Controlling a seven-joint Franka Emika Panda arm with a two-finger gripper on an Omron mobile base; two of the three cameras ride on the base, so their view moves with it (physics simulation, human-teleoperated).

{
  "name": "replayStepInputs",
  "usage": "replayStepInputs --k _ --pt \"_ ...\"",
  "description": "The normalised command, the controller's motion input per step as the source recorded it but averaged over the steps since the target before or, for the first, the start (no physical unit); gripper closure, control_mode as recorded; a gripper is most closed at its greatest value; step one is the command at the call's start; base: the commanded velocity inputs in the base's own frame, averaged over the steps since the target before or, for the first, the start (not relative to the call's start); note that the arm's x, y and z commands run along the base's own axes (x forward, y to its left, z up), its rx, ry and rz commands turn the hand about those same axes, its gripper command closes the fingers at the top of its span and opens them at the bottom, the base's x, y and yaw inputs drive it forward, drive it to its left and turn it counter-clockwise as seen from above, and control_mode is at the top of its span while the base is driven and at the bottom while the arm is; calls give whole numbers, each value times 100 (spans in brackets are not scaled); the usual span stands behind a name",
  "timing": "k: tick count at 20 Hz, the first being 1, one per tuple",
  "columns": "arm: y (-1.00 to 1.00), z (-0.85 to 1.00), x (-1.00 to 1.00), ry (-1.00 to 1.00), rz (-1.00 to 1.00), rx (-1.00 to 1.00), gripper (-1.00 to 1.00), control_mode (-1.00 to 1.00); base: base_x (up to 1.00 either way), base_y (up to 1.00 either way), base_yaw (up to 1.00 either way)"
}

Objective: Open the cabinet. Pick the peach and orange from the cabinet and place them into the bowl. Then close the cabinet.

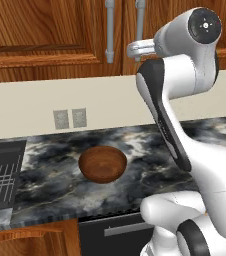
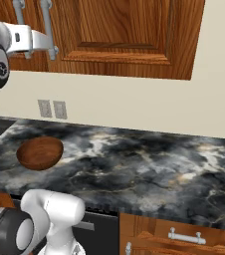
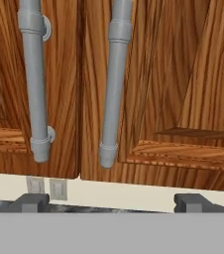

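The cabinet (image 1: 45, 40) hangs on the wall above the counter (image 1: 150, 145), its two bar handles (image 3: 37, 84) side by side at the door seam. The bowl (image 1: 103, 163) rests on the counter, below the handles and before the wall outlets (image 1: 70, 118).

Even, bright, soft light across all three views, with no clear source. All are sharp edge to edge, free of blur and lens bending. The bowl (image 1: 103, 164) carries a glossy sheen and lays only a faint shadow on the marbled worktop (image 1: 60, 185). The grey handles (image 3: 34, 84) show smooth shading and cast thin shadows on the cabinet (image 3: 183, 74). The wood grain reads crisply.
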Motion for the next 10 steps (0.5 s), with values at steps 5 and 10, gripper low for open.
replayStepInputs --k 5,10 --pt "0 0 49 0 0 0 -100 -100 0 0 0" --pt "0 0 52 0 0 0 -100 -100 0 0 0"
